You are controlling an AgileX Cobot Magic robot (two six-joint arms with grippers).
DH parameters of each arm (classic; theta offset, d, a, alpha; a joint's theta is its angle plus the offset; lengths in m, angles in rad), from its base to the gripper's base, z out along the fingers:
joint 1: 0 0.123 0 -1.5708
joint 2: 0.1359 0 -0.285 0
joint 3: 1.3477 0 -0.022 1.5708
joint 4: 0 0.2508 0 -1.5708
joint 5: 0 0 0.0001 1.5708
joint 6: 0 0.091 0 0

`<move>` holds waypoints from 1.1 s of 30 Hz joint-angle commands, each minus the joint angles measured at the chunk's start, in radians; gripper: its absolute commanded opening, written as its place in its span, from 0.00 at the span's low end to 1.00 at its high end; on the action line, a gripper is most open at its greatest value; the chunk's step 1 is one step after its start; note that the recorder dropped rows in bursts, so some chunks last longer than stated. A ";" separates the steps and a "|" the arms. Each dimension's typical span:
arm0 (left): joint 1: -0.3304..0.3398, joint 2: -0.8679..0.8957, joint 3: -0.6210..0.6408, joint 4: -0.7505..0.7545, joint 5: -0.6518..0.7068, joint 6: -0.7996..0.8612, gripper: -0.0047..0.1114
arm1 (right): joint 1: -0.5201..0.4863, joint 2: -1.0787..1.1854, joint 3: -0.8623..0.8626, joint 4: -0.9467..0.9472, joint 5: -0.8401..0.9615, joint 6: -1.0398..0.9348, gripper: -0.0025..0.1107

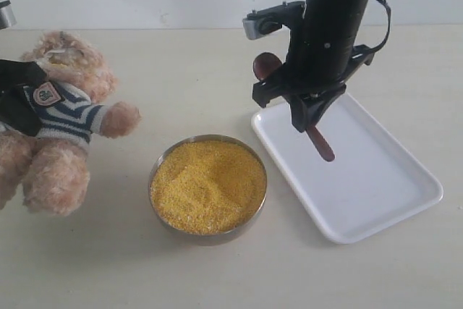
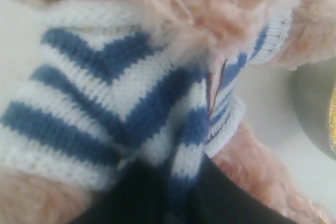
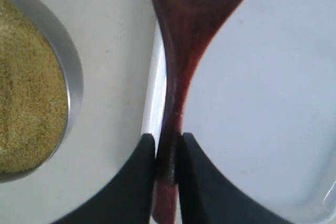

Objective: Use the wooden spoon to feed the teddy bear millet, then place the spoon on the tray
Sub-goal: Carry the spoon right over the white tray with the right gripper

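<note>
The teddy bear [image 1: 69, 117] sits at the left, with a few yellow grains on its face. My left gripper [image 1: 25, 93] is shut on a fold of its striped shirt [image 2: 105, 98]; in the left wrist view the gripper [image 2: 176, 177] pinches the knit. The round metal bowl [image 1: 163, 164] of millet [image 1: 207, 184] stands in the middle. My right gripper [image 1: 311, 110] is shut on the handle of the wooden spoon [image 1: 322, 146] above the near-left part of the white tray [image 1: 376, 215]. In the right wrist view the gripper [image 3: 168, 156] clamps the spoon [image 3: 194, 19] over the tray's rim [image 3: 155, 93].
The bowl's rim [image 3: 73, 82] lies close beside the tray's left edge. The pale tabletop [image 1: 188, 85] stretches behind the bowl between the bear and the tray. Cables hang from the right arm [image 1: 333, 12].
</note>
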 commanded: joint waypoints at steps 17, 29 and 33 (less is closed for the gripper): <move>0.004 -0.011 -0.008 -0.008 -0.005 -0.016 0.07 | -0.114 -0.007 0.157 -0.011 0.000 -0.023 0.02; 0.017 0.003 0.006 0.034 -0.045 -0.050 0.07 | -0.114 0.042 0.157 -0.026 0.000 -0.023 0.02; 0.017 0.079 0.006 0.027 -0.045 -0.050 0.07 | -0.114 0.053 0.157 -0.026 -0.015 -0.023 0.02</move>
